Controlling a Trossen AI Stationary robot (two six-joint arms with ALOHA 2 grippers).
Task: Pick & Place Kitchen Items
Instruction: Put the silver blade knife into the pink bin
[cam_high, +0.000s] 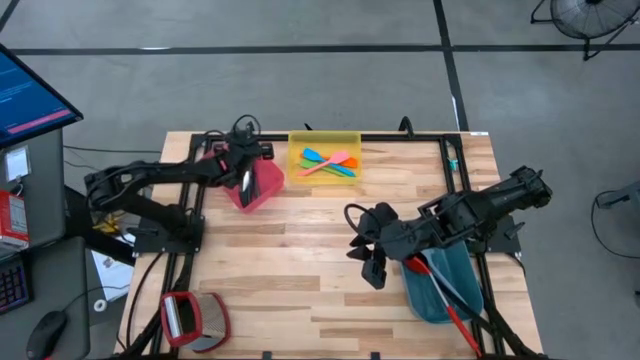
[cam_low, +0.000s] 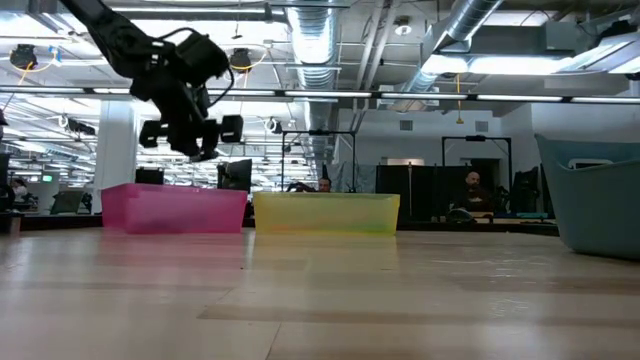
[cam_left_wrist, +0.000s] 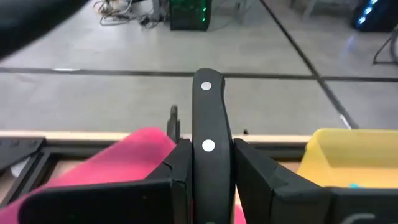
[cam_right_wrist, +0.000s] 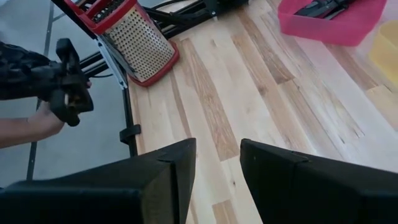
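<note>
Left wrist view shows the left gripper (cam_left_wrist: 208, 186) clamped on a black-handled knife with two steel rivets (cam_left_wrist: 208, 134), the handle standing up between the two dark fingers (cam_left_wrist: 177, 171). From the high view, this gripper (cam_high: 243, 172) hangs over the pink plastic bin (cam_high: 262, 188) at the far left of the wooden table (cam_high: 300, 270), with the knife's steel blade pointing down toward the bin.

To finish this step well, the knife should be lowered until its tip is inside the bin's walls before release — letting go from height risks a bounce off the rim. The handle is smooth and narrow, so the fingers should part slowly and evenly, and the arm should lift straight up afterwards so it does not catch the bin.

Next to the pink bin, the yellow plastic bin (cam_high: 324, 140) holds small blue, orange and green spatulas (cam_high: 328, 163). The teal plastic bin (cam_high: 458, 285) at the near right holds long red and dark-handled spoons (cam_high: 450, 300). The right gripper (cam_high: 372, 262) waits just beside that bin — its fingers stand a narrow gap apart and hold nothing. A red-framed steel grater (cam_high: 185, 318) lies at the near left corner.

No brand, label or readable writing shows on any utensil or bin; the blue monitor screen (cam_high: 28, 95) at the far left carries text too small to read.
</note>
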